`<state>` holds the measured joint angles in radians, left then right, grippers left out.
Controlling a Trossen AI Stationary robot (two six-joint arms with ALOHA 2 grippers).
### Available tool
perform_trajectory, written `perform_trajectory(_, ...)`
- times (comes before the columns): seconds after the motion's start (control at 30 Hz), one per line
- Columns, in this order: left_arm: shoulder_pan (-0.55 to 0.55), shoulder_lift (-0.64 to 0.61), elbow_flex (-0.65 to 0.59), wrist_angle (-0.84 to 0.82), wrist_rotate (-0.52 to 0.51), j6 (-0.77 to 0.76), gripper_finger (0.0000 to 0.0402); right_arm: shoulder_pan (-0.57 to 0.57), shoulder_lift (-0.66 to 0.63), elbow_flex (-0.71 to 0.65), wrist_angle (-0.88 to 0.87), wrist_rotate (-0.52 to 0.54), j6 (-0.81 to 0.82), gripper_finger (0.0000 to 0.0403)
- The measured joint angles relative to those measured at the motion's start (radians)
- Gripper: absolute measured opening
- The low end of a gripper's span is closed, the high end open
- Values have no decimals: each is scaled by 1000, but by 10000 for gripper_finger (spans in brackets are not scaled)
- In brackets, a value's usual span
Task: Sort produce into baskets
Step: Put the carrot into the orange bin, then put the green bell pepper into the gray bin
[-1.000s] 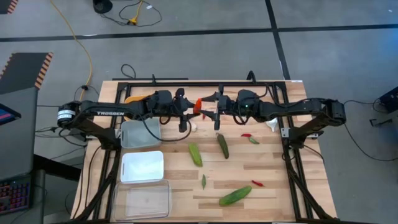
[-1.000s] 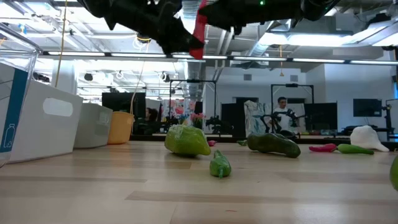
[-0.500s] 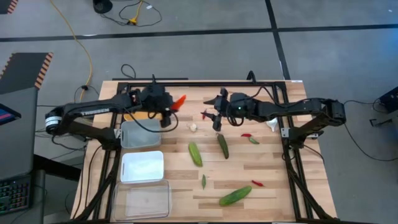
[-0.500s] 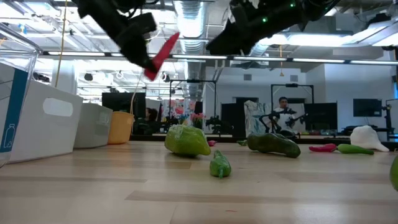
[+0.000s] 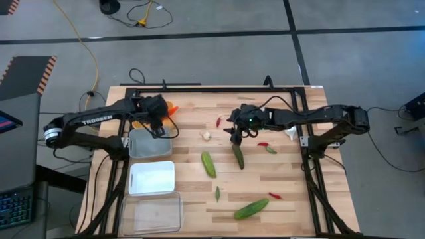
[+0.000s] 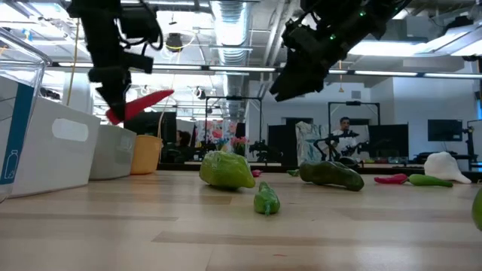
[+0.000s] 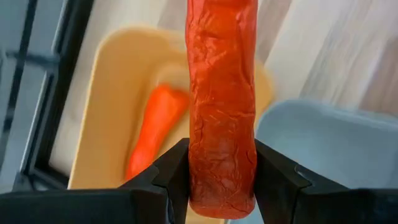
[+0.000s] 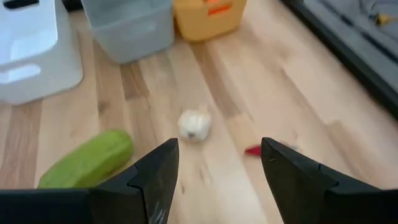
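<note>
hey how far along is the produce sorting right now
Early on. Done: one carrot already lies in the yellow-orange basket. In hand: the left gripper holds a second carrot above that basket. Left: the right gripper hangs open and empty, while cucumbers, garlic and chilies lie loose on the table.

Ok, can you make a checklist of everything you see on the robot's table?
Surface: wooden table, no spills seen.
Job's things: carrot carried above yellow-orange bin, which holds another carrot; grey bin, white bin, clear bin; three cucumbers, garlic bulb, small chilies loose.
Clutter: nothing seen.
Grippers: left gripper shut on the carrot; right gripper open above the table.
Cables: yellow cable on the floor.
Surroundings: person far behind.
</note>
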<state>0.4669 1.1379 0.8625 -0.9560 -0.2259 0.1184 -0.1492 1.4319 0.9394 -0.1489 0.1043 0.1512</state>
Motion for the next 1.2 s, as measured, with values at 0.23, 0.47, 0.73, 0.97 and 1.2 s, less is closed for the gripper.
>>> perform_trajectory(0.23, 3, 0, -76, 1, -138, 15, 147, 50, 0, 0, -121, -1, 88, 256)
perform_trajectory(0.47, 3, 0, -119, 4, -243, -27, 195, 110, 0, 0, -214, -2, 197, 256)
perform_trajectory(0.73, 3, 1, -122, 12, -241, -34, 246, 180, 32, 0, -240, -2, 344, 256)
perform_trajectory(0.97, 3, 1, -122, 18, -223, -33, 250, 217, 128, 0, -255, -1, 426, 256)
perform_trajectory(1.2, 0, 1, -122, 32, -196, -27, 250, 204, 199, 0, -267, 0, 481, 255)
